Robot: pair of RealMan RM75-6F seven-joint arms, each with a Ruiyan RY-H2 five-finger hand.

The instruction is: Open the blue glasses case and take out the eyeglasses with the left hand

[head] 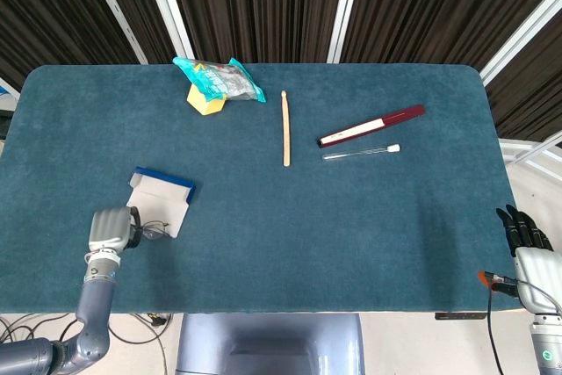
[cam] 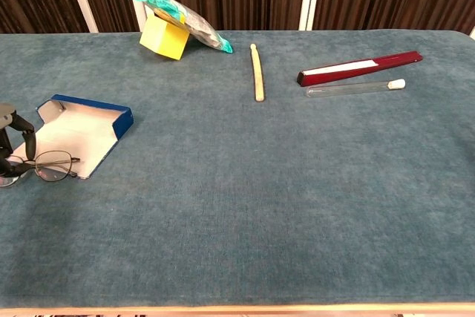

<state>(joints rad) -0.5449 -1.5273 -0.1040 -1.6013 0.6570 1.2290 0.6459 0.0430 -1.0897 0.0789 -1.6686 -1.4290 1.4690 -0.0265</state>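
The case (head: 161,198) lies open near the table's (head: 351,234) left front, white lining up. The left hand (head: 111,229) pinches the glasses (cam: 43,166) at their bridge (lenses overlapping the case's front edge). The right hand (head: 527,239) hangs off the table's right edge, fingers open, empty.

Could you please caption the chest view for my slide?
Left hand at the glasses lying across the open case's flap.
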